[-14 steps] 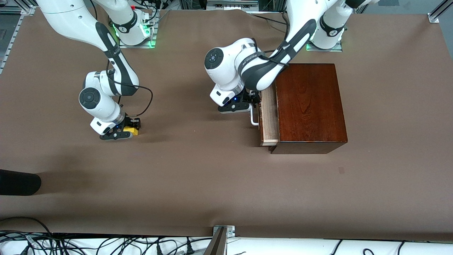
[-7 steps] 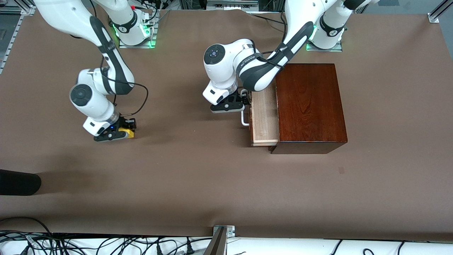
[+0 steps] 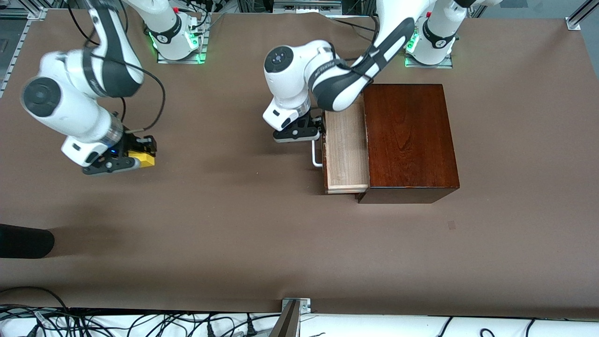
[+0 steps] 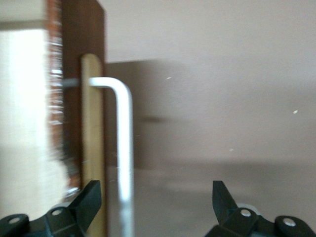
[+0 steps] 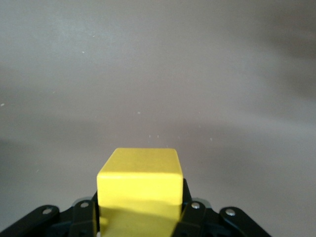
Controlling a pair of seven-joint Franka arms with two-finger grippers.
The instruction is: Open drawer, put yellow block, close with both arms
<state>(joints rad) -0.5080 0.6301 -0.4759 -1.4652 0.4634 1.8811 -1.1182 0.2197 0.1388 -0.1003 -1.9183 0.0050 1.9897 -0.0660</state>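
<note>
No text, label or number can be read anywhere

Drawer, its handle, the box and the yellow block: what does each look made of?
The drawer tray looks like pale unfinished wood, with faint grain. Its handle is a white bar with a soft sheen, perhaps painted metal. The box looks like dark reddish wood under glossy varnish, with clear grain. The yellow block is smooth and matt, plastic or painted wood; I cannot tell which.

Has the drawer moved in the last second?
Yes. The drawer has slid farther out of the wooden box, which stayed put, toward the right arm's end of the table, with the left gripper at its handle.
</note>
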